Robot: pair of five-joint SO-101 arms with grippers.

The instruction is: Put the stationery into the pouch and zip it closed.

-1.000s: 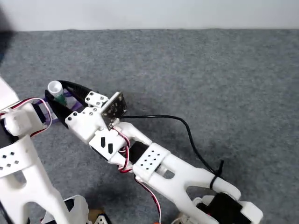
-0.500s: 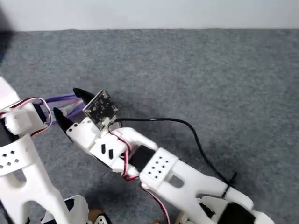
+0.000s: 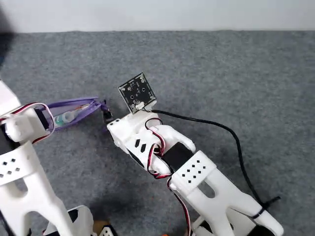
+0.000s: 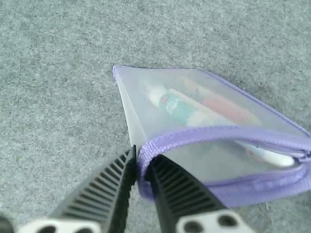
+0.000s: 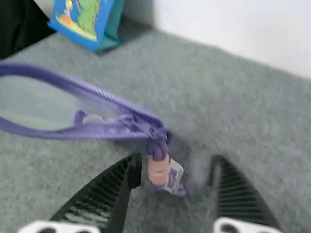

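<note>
Seemingly at the zipping stage: a translucent zip pouch w/ purple trim (image 3: 74, 109) is held stretched out well above the grey carpeted bench (image 3: 221, 73), over on the left arm's side. One corner is pinched between the pressed-together fingers of the left tool (image 4: 141, 156), prob. as an anchor, so the fabric is kept taut & the zip can be run without the pouch being dragged along. Inside, a green-and-white tube (image 4: 182, 109) & a red-orange pen (image 4: 223, 104) are seen through the film, lying lengthwise; the stationery is thus judged packed. At the opposite end, the purple zip slider w/ its pale pull tab (image 5: 158, 170) is found right at the pouch's tip. The right tool (image 5: 176, 167) is partly open, one finger touching or just beside the tab, the other well apart; nothing is gripped by it. The zip is judged still open, as the pouch's mouth is gaping. To close it, the tab would need to be pinched & drawn along the open mouth, toward the anchored corner. A blue printed box (image 5: 87, 19) is stood by the wall, beyond the pouch.
</note>
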